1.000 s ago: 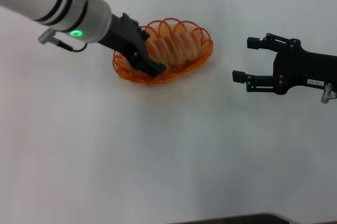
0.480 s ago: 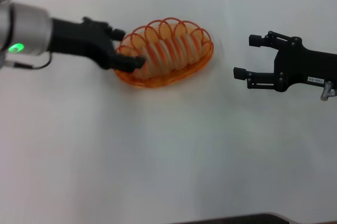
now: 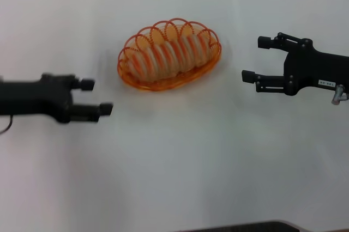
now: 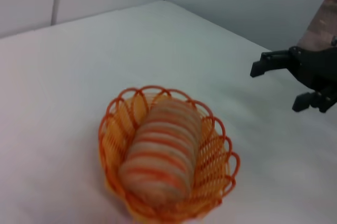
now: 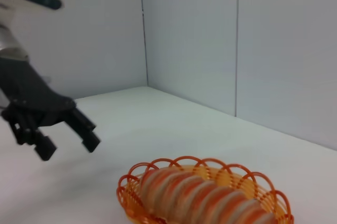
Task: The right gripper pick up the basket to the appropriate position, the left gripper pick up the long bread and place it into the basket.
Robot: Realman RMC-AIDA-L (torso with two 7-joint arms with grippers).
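A white table (image 3: 180,177) fills the scene, seen from above. Near its far middle sits the basket (image 3: 210,63), an oval of orange wire with a looped rim, standing flat on the surface. The long bread (image 3: 166,58), a tan loaf with orange stripes, lies lengthwise inside it, cradled by the walls and not spilling over the rim, so the placing looks done.

The right gripper (image 3: 256,59), black with a small white label, hangs to the basket's right, apart from it, its two fingers spread and holding nothing. It seems parked there simply to stay clear.

The left gripper (image 3: 96,97), plain black and somewhat smeared in the head view, sits left of the basket and nearer the robot, not touching it. Its fingers appear parted and empty, pointing toward the table's middle.
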